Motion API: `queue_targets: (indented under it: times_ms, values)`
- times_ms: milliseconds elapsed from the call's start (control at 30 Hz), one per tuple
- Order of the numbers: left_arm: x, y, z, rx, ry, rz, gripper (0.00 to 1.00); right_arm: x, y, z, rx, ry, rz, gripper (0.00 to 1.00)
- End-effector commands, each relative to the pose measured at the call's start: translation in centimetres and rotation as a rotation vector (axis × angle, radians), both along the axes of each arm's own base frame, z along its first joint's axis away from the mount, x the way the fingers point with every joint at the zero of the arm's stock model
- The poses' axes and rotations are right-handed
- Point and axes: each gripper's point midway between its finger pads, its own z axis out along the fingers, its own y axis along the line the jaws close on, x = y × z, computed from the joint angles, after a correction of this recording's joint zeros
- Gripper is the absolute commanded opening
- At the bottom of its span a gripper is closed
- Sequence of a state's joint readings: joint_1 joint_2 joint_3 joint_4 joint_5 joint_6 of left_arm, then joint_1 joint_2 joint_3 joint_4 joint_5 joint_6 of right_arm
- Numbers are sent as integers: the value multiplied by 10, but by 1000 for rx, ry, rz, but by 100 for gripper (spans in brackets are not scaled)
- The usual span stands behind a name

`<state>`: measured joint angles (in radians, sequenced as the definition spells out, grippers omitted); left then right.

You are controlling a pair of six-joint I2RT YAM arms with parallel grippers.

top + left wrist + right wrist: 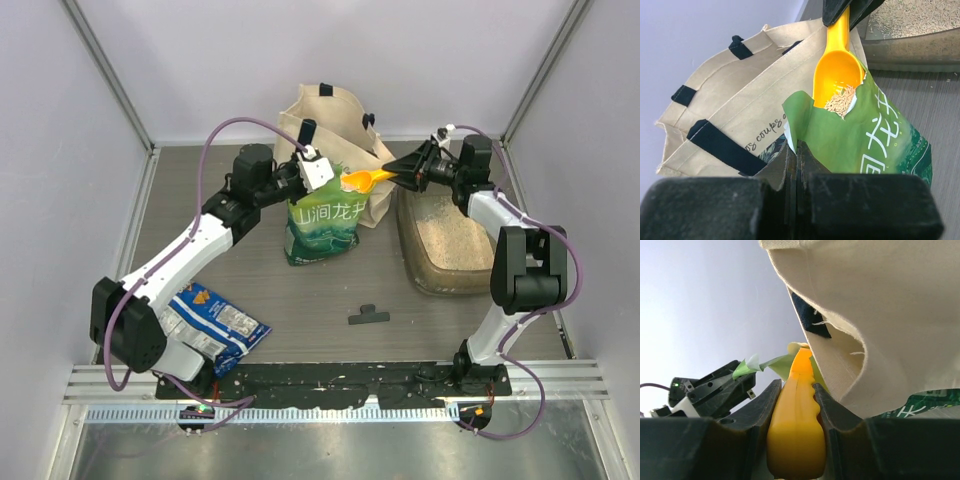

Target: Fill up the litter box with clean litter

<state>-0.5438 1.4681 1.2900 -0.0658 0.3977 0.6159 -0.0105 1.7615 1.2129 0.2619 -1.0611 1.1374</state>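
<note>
Litter box at right side of table, beneath the right arm: shallow rounded-corner tray of translucent grey-brown plastic, long axis running near to far. Inside, a bed of clean litter, pale beige, in short thin pellets. Left of it, upright green-and-white pouch of glossy film, mouth open, leaning against cream canvas tote bag with dark straps. At the pouch mouth, smooth yellow-orange plastic scoop, bowl toward the pouch, handle toward the box, long axis lying left to right; a small heap of the same grains in its bowl. Right gripper clamped on the scoop's ridged handle, jaws narrowed against both sides. Left gripper pinched tight on the pouch's top edge. Nearer the arm bases, crinkled blue snack bag lying flat, and small black clip.
</note>
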Motion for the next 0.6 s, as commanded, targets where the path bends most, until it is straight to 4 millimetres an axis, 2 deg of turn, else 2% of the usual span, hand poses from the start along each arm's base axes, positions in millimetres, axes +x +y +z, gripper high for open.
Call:
queue_targets:
  times_ms: [0, 100, 333, 500, 533, 567]
  values:
    - [-2, 11, 94, -107, -319, 10, 0, -13, -3, 10, 101, 19, 30, 1]
    - [-5, 10, 90, -97, -316, -5, 0, -14, -7, 20, 121, 1, 40, 1]
    - [-4, 12, 89, -87, -337, -1, 0, -23, -10, 17, 122, 15, 60, 1]
    - [-5, 12, 90, -72, -358, -5, 0, -15, -25, 21, 89, 9, 24, 1]
    - [-4, 13, 89, -68, -359, -5, 0, -15, -28, 17, 60, 22, 24, 1]
    - [-5, 13, 90, -71, -362, -6, 0, -13, -31, 28, 35, -23, 24, 1]
